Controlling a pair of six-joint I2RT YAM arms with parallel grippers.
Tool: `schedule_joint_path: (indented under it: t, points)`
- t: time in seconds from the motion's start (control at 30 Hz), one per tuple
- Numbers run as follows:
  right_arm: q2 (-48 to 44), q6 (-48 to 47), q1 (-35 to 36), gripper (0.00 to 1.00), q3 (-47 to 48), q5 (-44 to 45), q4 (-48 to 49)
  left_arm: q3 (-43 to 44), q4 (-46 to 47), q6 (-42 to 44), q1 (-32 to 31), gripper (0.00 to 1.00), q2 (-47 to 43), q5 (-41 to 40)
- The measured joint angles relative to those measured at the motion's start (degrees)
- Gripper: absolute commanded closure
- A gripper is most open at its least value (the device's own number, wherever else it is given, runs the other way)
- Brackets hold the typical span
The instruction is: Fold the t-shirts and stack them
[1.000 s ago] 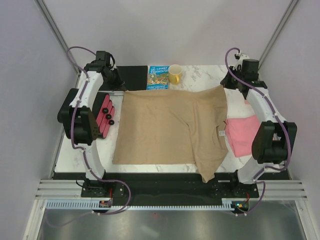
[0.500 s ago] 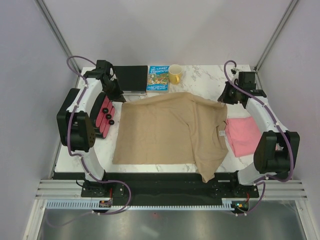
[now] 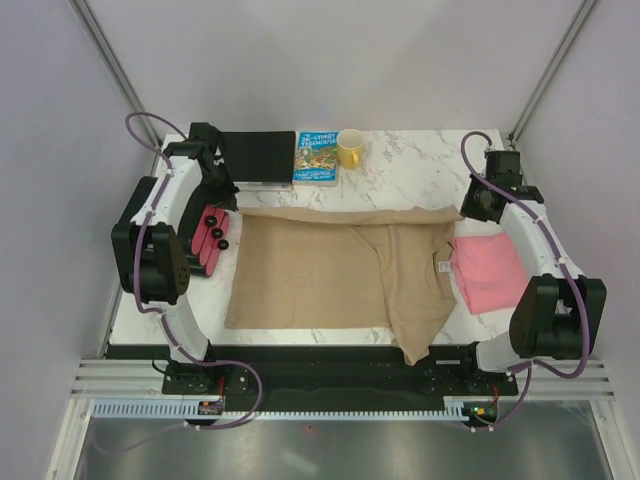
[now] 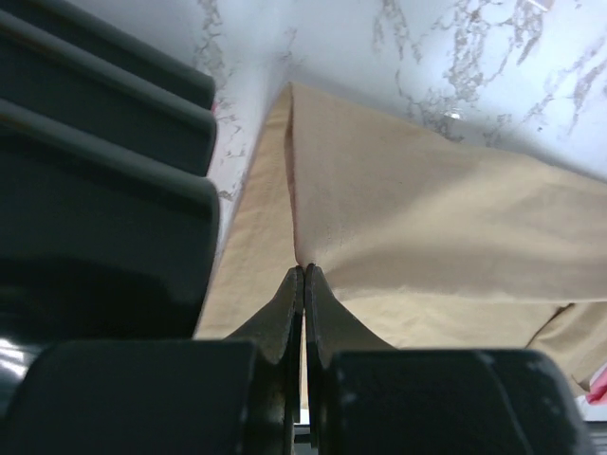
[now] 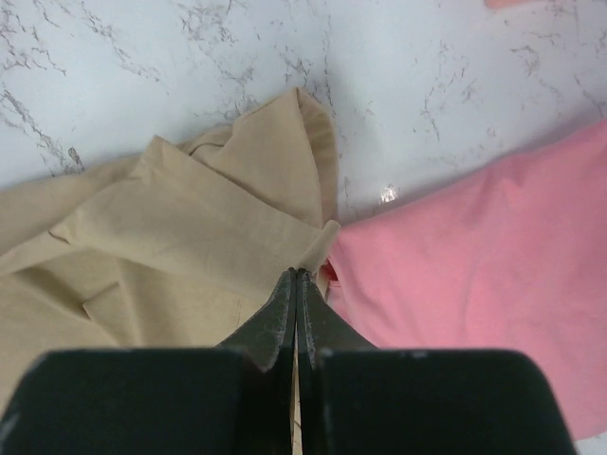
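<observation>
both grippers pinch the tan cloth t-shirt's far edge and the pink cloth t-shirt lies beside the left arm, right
No: the pink cloth t-shirt lies beside the right arm, per the top external view; the tan cloth t-shirt part holds.

The left edge of the pink t-shirt (image 3: 492, 272) lies against the tan t-shirt (image 3: 320, 270). The print on the neck label (image 3: 438, 266) is too small to be read. In the left wrist view, the drawer box (image 4: 95, 190) is blurred and cut off at the left edge. In the right wrist view, the pink t-shirt is cut off at the right edge.
</observation>
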Motion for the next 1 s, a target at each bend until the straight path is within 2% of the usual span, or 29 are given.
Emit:
schedule_joint_path:
  t: [0.53,0.8,0.9,1.0]
  points:
    - [5.44,-0.26,-0.17,1.0,-1.25,-7.76,-5.18,1.42,-2.25,1.22,-0.31,0.98,4.68,0.92]
    - [6.36,-0.26,-0.2,1.0,-1.27,-7.54,-7.13,1.84,-3.06,1.6,-0.68,0.98,5.22,-0.66]
    - [6.36,-0.26,-0.2,0.82,-1.27,-7.39,-7.56,3.15,-4.61,1.9,-0.92,0.87,6.19,-1.55]
    - [6.36,-0.46,-0.17,0.8,-1.27,-6.84,-7.89,4.2,-5.49,2.25,-1.18,0.77,6.99,-2.12]
